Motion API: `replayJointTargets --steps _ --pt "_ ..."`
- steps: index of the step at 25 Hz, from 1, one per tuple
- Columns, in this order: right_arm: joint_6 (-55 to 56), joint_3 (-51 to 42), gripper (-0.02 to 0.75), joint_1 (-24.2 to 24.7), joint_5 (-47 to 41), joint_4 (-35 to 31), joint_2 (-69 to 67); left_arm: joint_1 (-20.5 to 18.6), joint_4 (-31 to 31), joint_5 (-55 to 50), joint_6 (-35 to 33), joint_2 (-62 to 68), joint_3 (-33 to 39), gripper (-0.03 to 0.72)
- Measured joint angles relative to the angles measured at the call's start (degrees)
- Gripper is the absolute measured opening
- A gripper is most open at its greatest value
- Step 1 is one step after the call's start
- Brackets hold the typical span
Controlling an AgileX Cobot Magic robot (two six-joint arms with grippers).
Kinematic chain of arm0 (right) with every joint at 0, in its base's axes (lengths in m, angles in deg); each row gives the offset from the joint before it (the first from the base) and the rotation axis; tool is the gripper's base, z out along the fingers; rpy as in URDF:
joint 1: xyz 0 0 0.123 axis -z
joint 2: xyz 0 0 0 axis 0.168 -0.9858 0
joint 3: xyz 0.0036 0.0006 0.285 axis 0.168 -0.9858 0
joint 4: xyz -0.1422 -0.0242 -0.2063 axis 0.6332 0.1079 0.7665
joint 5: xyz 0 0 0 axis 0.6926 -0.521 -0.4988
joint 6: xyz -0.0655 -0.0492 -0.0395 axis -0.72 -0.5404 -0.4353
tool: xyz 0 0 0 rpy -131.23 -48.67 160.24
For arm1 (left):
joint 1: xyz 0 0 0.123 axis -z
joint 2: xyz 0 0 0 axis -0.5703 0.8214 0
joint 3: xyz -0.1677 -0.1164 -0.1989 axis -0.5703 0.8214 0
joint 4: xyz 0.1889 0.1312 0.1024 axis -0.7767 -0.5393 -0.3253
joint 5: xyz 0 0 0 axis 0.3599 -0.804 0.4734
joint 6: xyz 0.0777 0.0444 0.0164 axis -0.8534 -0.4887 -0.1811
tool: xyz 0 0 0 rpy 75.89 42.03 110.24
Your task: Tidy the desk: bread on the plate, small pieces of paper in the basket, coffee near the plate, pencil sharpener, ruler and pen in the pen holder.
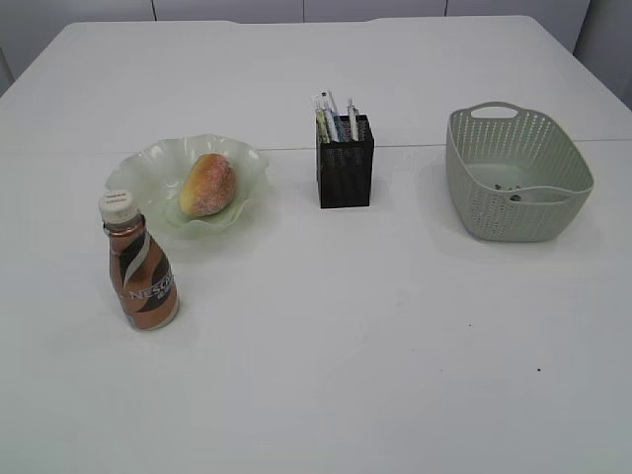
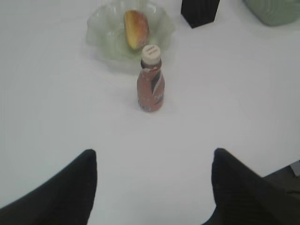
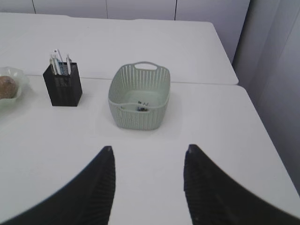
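Note:
The bread (image 1: 208,185) lies on the pale green wavy plate (image 1: 148,168). A brown coffee bottle (image 1: 140,265) with a white cap stands upright just in front of the plate's left side. The black mesh pen holder (image 1: 345,162) holds pens and a ruler (image 1: 336,118); no pencil sharpener is visible. The grey-green basket (image 1: 515,174) at the right has small dark bits (image 3: 142,107) inside. Neither arm shows in the exterior view. My left gripper (image 2: 153,157) is open and empty, well short of the bottle (image 2: 151,79). My right gripper (image 3: 149,151) is open and empty, short of the basket (image 3: 139,96).
The white table (image 1: 375,346) joins a second table behind along a seam. In the right wrist view the table's right edge (image 3: 269,150) drops off beside a grey wall. The plate and bread (image 2: 136,29) sit beyond the bottle in the left wrist view.

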Motion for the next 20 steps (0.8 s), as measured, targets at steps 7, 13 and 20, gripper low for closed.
replayJointTargets --steps 7,13,20 --pt "-0.32 -3.89 0.383 0.0 -8.3 -2.4 10.94 0.0 3.36 -0.26 -1.37 -19.1 7.46 0.55" --pt "-2.25 -6.11 0.383 0.0 -12.07 -2.84 11.02 0.0 4.97 -2.15 -2.52 -28.54 16.28 0.55" --pt "-3.02 -10.31 0.383 0.0 -11.12 -2.99 11.02 0.0 6.37 0.76 -7.96 -28.75 25.22 0.55"
